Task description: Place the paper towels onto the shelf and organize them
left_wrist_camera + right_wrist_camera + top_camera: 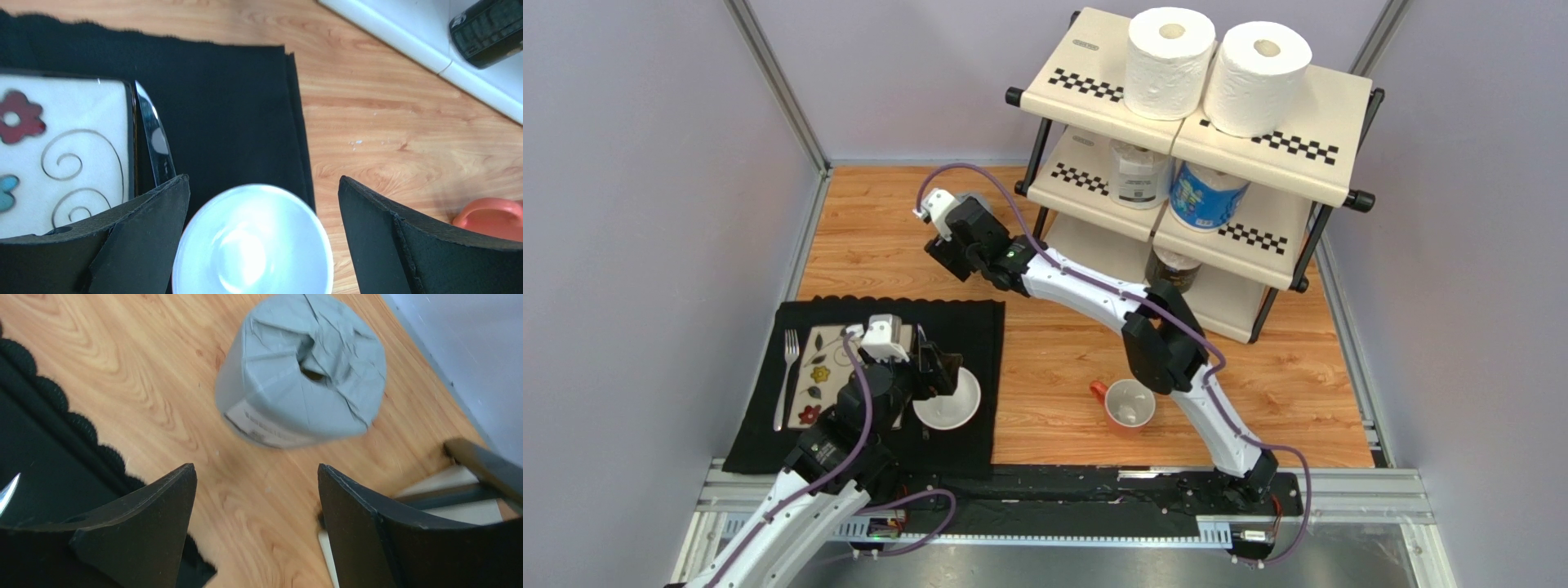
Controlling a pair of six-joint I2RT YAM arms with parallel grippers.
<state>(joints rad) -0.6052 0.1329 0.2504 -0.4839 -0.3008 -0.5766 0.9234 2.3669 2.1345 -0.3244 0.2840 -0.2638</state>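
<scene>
Item 1. My right gripper: jaws parted to a medium width, nothing between them. It is aimed down at the tabletop toward the far edge, left of the shelf's foot. I judge this the approach for a pick.

Item 2. Grey roll: the last of the paper towels off the shelf. It stands on end on the bare wood, core upward, just ahead of my fingertips and apart from them. My wrist hides it from the top view. The crumpled wrapper looks soft, so I would close across the sides.

Item 3. Shelf, far right corner of the tabletop.
- Top tier: two white rolls, side by side and touching.
- Middle tier: clear-wrapped roll beside the blue roll.
- Bottom tier: black roll alone, so the space beside it is probably where the grey one belongs.

Item 4. My left gripper: jaws wide, holding nothing. It hangs over the white bowl on the black mat at the near left, out of the way.

Item 5. Orange mug: near edge, beside my right arm, not wanted.
</scene>
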